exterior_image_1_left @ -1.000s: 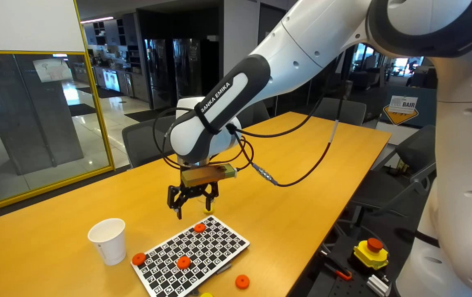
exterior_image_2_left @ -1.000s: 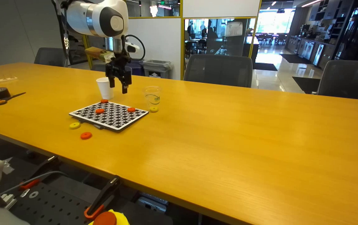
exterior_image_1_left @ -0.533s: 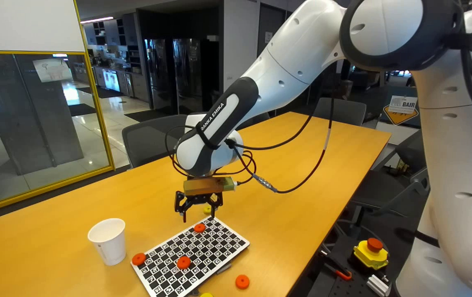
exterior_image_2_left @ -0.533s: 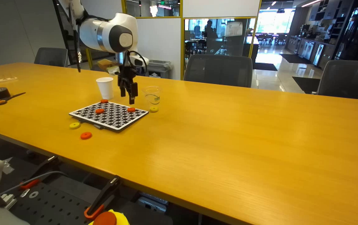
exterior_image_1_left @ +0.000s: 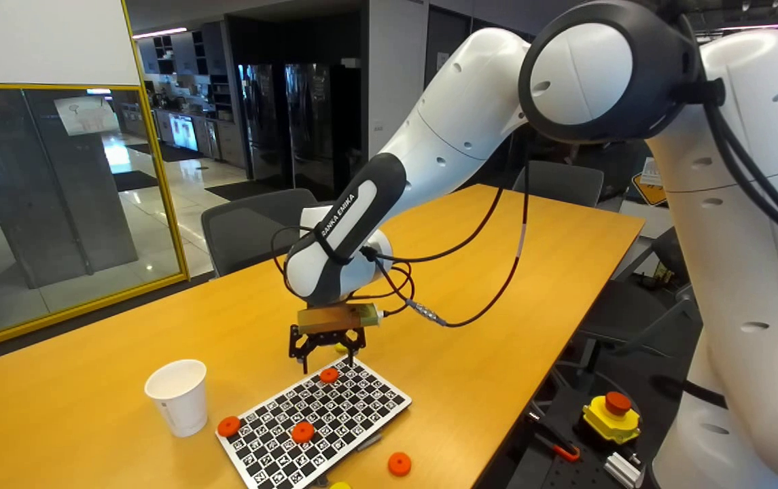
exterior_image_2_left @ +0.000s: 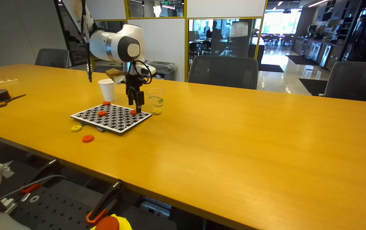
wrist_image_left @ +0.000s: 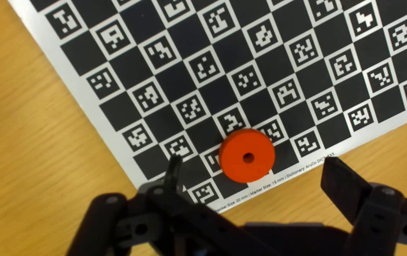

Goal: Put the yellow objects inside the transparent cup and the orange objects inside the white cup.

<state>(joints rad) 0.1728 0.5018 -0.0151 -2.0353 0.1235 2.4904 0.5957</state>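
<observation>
In an exterior view, a white tapered paper-like cup [exterior_image_2_left: 107,91] is standing at twelve o'clock from a black-and-white checkered board [exterior_image_2_left: 119,120]. The black gripper [exterior_image_2_left: 135,108], jaws wide and empty, is hovering over an orange-red holed disc [exterior_image_2_left: 133,112] lying on it toward three o'clock; closing high could be missing the disc. At two, a clear plastic tumbler [exterior_image_2_left: 156,97] is standing; rightward drift could be toppling it.

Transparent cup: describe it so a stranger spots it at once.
On the long wooden table lies a checkered board. Just off one corner stands the transparent cup. A yellow disc shows at its base; unlike the opaque white cup, it is see-through.
</observation>
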